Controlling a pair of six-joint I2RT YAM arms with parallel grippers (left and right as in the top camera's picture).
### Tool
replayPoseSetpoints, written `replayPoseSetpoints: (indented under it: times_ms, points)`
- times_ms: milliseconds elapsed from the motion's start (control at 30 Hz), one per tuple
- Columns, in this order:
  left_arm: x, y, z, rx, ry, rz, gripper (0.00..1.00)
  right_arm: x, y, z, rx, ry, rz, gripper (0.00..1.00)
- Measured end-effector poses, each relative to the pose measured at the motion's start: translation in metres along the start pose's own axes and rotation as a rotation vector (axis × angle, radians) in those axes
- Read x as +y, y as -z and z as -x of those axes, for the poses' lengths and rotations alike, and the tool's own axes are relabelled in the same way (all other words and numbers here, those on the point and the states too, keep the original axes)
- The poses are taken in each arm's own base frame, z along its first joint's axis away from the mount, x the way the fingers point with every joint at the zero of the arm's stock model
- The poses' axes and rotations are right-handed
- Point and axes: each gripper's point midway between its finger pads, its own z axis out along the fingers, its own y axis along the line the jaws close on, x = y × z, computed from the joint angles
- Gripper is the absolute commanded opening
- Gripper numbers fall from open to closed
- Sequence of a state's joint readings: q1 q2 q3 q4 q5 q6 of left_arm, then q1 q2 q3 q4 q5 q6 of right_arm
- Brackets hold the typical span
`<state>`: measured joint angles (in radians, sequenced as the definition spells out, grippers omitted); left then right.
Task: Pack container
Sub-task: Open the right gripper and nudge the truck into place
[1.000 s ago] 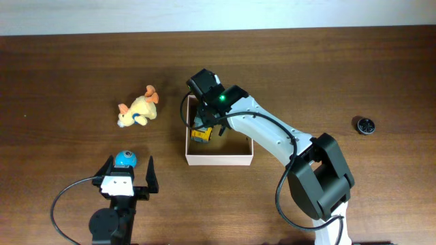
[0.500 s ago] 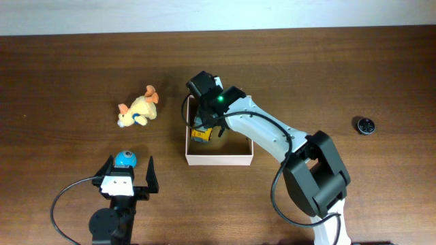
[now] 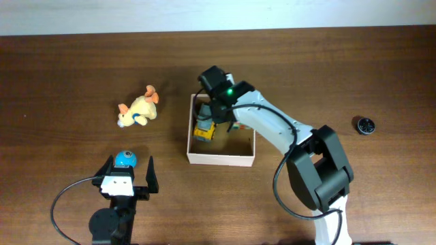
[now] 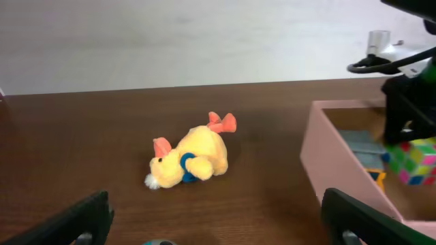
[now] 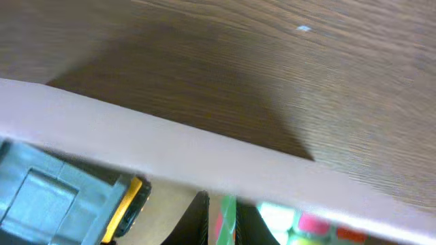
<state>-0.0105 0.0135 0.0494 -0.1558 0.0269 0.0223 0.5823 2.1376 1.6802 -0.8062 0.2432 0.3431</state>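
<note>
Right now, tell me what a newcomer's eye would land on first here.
The white right arm bent over the container at mid-table grabs the eye first, with a yellow toy truck and a colourful cube inside the box. Left of it, a yellow plush animal lies on the dark wooden table.

A dark brown wood-grain worktop (image 3: 68, 68) fills nearly the whole overhead view. Along the worktop's far edge stands a plain, off-white wall (image 4: 136, 41). The light is soft and even, laying a faint sheen on the worktop's boards.
</note>
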Motion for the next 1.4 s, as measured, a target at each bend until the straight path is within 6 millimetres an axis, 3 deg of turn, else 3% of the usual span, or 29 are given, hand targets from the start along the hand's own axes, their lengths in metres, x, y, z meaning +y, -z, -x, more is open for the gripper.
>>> replayPoseSetpoints:
  times_ms: [133, 333, 800, 1167, 1400]
  points:
    - [0.0, 0.0, 0.0, 0.0, 0.0, 0.0, 0.99, -0.015, -0.003, 0.001, 0.013, -0.022, -0.015, 0.1]
    - [0.0, 0.0, 0.0, 0.0, 0.0, 0.0, 0.99, -0.017, -0.004, 0.001, 0.015, -0.016, -0.014, 0.1]
    - [0.0, 0.0, 0.0, 0.0, 0.0, 0.0, 0.99, -0.002, -0.003, -0.001, 0.034, -0.015, 0.065, 0.1]
    - [0.0, 0.0, 0.0, 0.0, 0.0, 0.0, 0.99, 0.028, 0.002, 0.008, -0.028, 0.031, 0.133, 0.1]
    - [0.0, 0.0, 0.0, 0.0, 0.0, 0.0, 0.99, 0.032, 0.003, 0.008, -0.032, 0.042, 0.141, 0.1]
